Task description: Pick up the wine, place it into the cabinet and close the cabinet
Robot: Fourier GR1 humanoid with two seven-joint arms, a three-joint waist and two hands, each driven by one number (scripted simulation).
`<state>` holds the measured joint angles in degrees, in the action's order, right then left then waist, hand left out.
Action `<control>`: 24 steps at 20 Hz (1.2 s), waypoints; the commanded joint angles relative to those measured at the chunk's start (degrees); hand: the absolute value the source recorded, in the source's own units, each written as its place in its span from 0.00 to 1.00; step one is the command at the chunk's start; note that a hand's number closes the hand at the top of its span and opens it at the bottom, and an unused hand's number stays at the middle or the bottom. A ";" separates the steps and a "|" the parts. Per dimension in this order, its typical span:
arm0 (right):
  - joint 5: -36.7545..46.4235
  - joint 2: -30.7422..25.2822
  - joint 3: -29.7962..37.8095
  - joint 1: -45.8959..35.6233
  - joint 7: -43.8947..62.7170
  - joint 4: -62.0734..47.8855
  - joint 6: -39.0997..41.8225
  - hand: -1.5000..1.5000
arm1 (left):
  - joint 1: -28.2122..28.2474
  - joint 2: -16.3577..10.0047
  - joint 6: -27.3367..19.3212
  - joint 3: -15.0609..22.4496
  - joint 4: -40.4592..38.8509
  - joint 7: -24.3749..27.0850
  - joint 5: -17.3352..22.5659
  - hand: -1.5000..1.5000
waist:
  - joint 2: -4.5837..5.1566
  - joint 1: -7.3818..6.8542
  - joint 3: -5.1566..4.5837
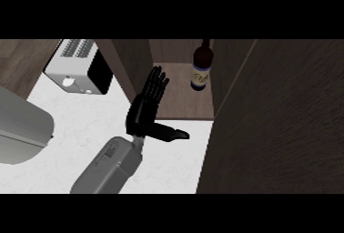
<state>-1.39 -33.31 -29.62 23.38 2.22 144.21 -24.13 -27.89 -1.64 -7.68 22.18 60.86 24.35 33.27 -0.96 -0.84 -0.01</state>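
Observation:
A dark wine bottle [200, 68] with a pale label stands inside the open cabinet, on its brown floor [180, 98] toward the back right. My left hand [146, 109] is at the cabinet's front left, fingers straight and pointing into the opening, thumb stretched out to the right. It holds nothing and is well short of the bottle. The dark wooden cabinet door [282, 118] stands open and fills the right side of the view. My right hand does not show.
A white toaster [75, 68] with a black side stands on the white counter [80, 123] at the back left. A large grey rounded appliance [20, 127] sits at the left edge. The cabinet's left wall [131, 59] rises beside my fingers.

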 commanded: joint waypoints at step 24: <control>-4.35 -11.71 -9.60 0.85 2.92 12.63 17.17 1.00 | 31.86 -18.85 11.51 -6.67 29.30 2.39 4.67 0.00 | 0.71 0.56 -0.06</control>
<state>-1.87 -42.25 -37.23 22.54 -0.31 144.15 -9.67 1.31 -17.40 1.36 17.93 88.45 26.15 36.89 -0.37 -0.03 -0.06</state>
